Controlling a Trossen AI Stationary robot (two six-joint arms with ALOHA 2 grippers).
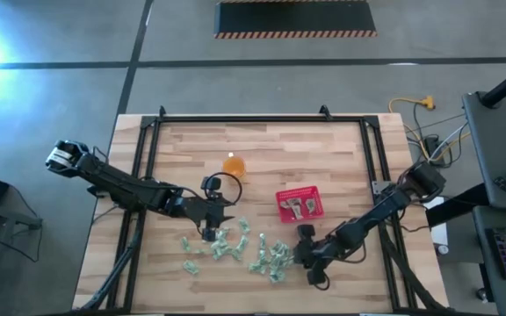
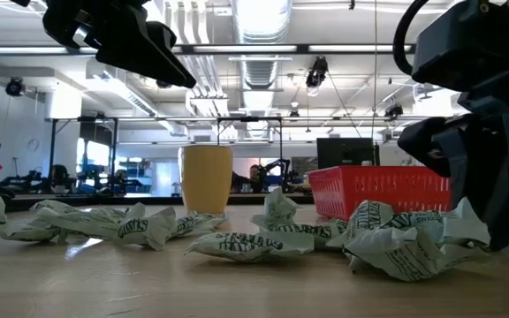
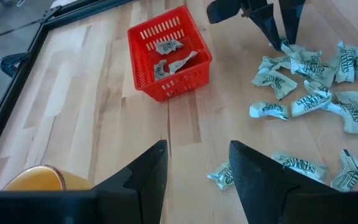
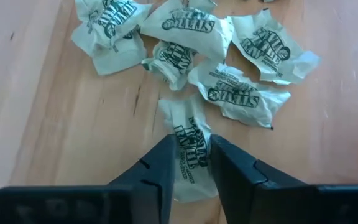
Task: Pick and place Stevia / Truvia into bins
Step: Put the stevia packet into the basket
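Right wrist view alone shows the right pincer (image 4: 191, 163) clamping a packet (image 4: 188, 144).

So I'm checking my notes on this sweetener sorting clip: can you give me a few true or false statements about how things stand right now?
1. The red basket already holds some packets. True.
2. The right gripper has its fingers on either side of a packet. True.
3. The left gripper is holding a packet. False: its fingers are open with nothing between them.
4. The orange cup lies inside the basket. False: it stands apart on the table.
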